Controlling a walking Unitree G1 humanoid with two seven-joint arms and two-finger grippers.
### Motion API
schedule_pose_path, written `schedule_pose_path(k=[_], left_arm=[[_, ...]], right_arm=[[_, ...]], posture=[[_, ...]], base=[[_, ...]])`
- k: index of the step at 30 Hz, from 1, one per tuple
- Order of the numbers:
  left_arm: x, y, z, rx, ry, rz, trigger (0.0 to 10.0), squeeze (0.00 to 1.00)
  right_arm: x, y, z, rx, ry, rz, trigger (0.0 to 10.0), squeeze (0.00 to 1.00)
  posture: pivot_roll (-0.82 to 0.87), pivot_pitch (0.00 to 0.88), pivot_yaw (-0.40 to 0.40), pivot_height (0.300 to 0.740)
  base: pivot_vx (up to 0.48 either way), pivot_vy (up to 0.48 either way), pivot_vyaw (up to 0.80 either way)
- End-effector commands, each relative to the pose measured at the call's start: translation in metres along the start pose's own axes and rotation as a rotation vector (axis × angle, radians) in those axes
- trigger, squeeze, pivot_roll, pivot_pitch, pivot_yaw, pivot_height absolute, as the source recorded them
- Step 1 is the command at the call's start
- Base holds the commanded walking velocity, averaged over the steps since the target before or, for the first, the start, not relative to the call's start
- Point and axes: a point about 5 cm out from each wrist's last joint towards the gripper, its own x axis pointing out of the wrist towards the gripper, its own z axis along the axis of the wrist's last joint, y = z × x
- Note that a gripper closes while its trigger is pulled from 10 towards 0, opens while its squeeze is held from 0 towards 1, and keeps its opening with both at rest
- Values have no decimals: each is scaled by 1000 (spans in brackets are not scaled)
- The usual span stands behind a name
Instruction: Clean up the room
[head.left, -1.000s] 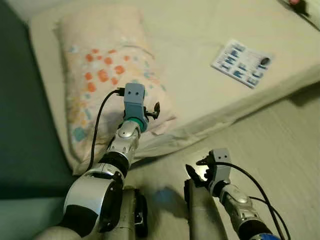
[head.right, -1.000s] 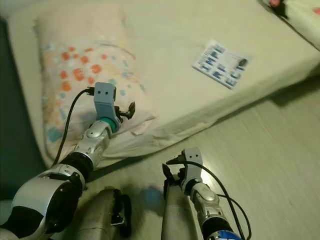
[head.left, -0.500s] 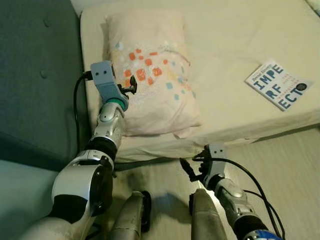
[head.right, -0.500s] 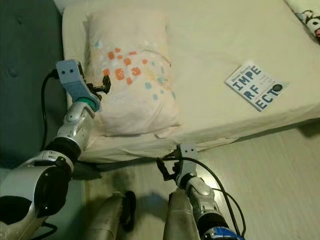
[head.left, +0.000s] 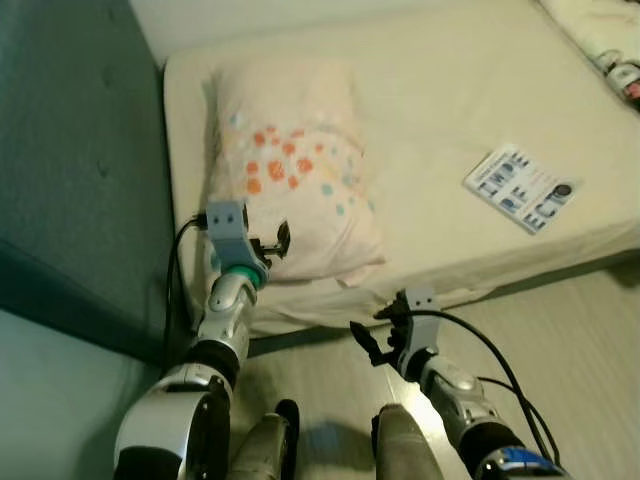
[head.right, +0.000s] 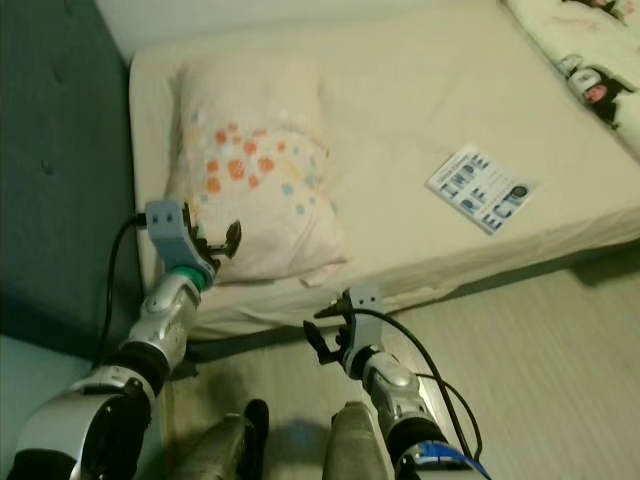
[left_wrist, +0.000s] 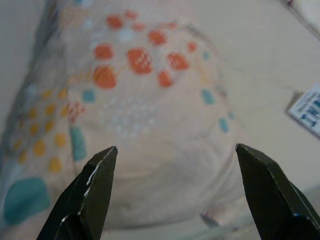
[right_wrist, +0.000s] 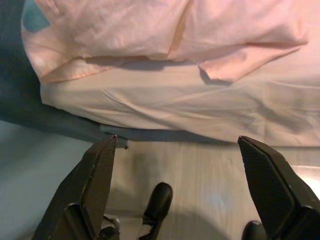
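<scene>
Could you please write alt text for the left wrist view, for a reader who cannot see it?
The left gripper, its two black fingers spread open, points at a pale pillow printed with orange, teal and yellow spots. The corner of a booklet lies on the bed beyond.

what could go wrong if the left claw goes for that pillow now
The open left claw hovers at the pillow corner nearest the mattress edge, so a shallow pinch may catch only the loose cover, and the pillow could slide to the floor. Dragging it sideways might also nudge the book.
</scene>
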Motion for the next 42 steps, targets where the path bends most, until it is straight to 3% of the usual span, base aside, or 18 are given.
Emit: schedule_pose_path(k=[1,2,4,6,13,14,28,30,38,42], left_arm=[[-16,3,-28,-2,70,0,10000,0],[-16,3,-28,-2,70,0,10000,0],[-33,8,-51,-6,122,19,10000,0],[-38,11,-57,-12,136,25,10000,0],[-45,22,-61,31,146,30,10000,0],[-48,29,-62,90,153,25,10000,0],[-53,34,-65,110,159,27,10000,0],[-54,33,-66,111,158,25,10000,0],[-54,32,-66,112,154,22,10000,0],[-52,28,-63,104,132,-4,10000,0]], right_arm=[[2,6,-6,-4,43,14,10000,0],[2,6,-6,-4,43,14,10000,0],[6,13,-6,-15,58,42,10000,0],[8,16,-6,-18,62,51,10000,0],[10,22,-9,-22,78,63,10000,0],[10,24,-11,-16,85,64,10000,0],[13,28,-9,-26,81,86,10000,0],[12,29,-8,-68,73,108,10000,0],[12,28,-7,-16,60,95,10000,0],[12,22,-8,-27,85,43,10000,0]], posture=[[-175,43,54,695],[-175,43,54,695],[-166,26,52,695],[-164,21,53,695],[-148,10,58,695],[-145,6,63,695],[-137,5,61,695],[-137,5,61,695],[-136,10,60,695],[-140,14,66,695]], base=[[0,0,0],[0,0,0],[0,0,0],[0,0,0],[0,0,0],[0,0,0],[246,0,0],[309,0,794],[311,0,794],[0,0,0]])
